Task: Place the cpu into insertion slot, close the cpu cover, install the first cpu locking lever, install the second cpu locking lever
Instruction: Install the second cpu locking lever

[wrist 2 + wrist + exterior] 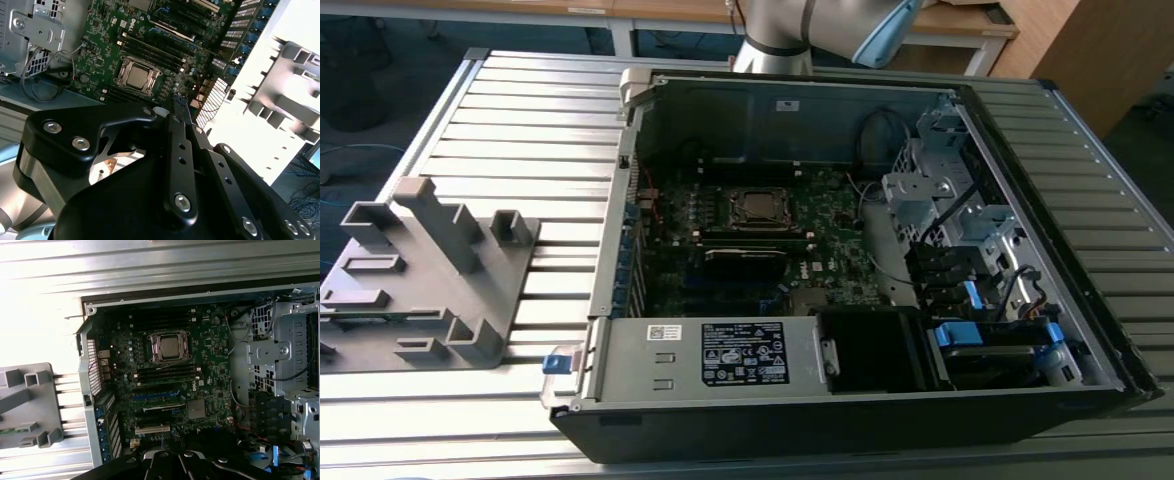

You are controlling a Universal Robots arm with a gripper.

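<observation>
Item: open computer case [854, 400] lying on the slatted counter [520, 110]. Green motherboard [210, 365] inside. The cpu [170, 346] sits in its socket near the board's middle, above the memory slots, ringed by the cpu cover [154, 348], which lies flat around it. Grey fixture block [427, 280] beside the case. Hand [182, 107] raised well above the board, fingers together, grasping nothing.

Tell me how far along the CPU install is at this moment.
Seemingly done: the cpu sits in its socket on the motherboard, and the cpu cover appears to lie flat around it as a metal frame, in both wrist views. In hand: nothing visibly; the claw hangs above the open computer case, away from the socket. Whether either locking lever is latched cannot be told.
</observation>
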